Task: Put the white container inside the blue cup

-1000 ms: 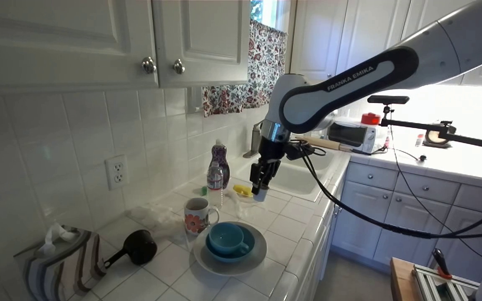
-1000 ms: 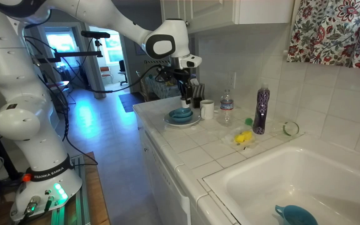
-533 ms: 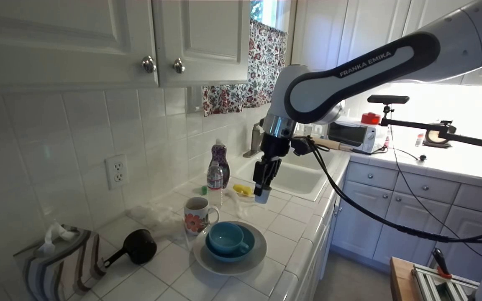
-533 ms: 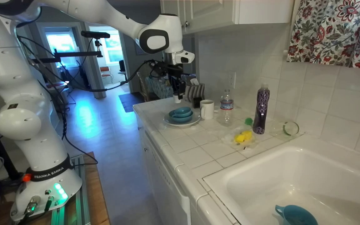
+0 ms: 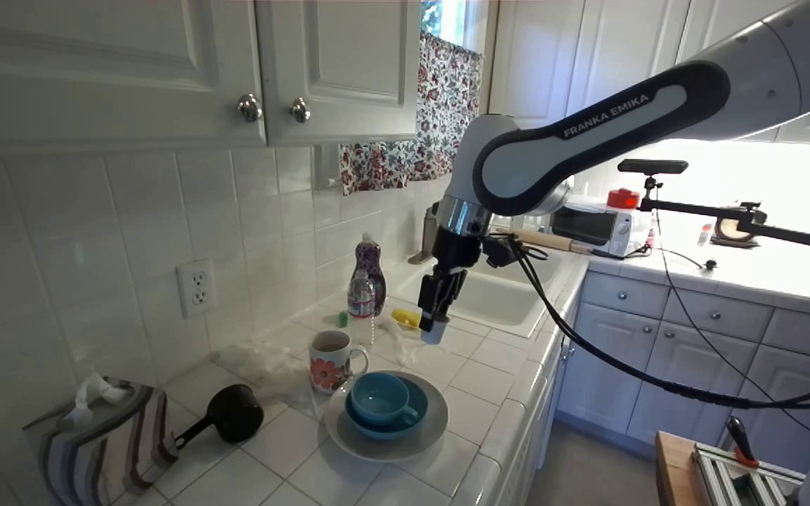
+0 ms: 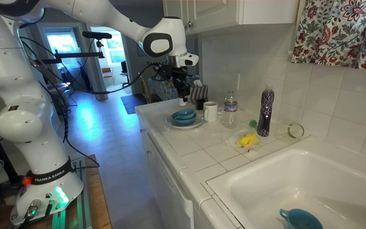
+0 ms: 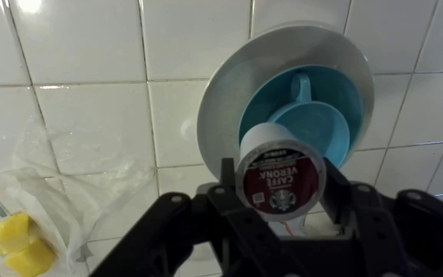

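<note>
Two black fingers point(image 7: 337, 190) are clamped on opposite sides of the white container point(image 7: 281, 177), a small coffee pod held above the table point(image 7: 190, 46), its dark red printed end facing up and its narrower end down. Compared with half a second ago, the fingers sit slightly nearer the tiled wall point(image 5: 138, 295) and perhaps a touch lower; the container comes with them, and the grip looks the same. Below the fingers, the blue cup point(image 7: 315, 125) stays put: it rests inside a larger blue bowl point(image 7: 333, 82) on a grey plate point(image 7: 221, 104). In the wrist view the cup lies just beyond the fingers, toward the right, part of its rim hidden behind the container. In both exterior views the container hangs apart from the cup. For the task, this small shift looks like aiming: the carry seems nearly done, the placing not. The fingers probably need to ease sideways until they are over the cup, then lower; if they part too early, the container could fall into the bowl instead.
</note>
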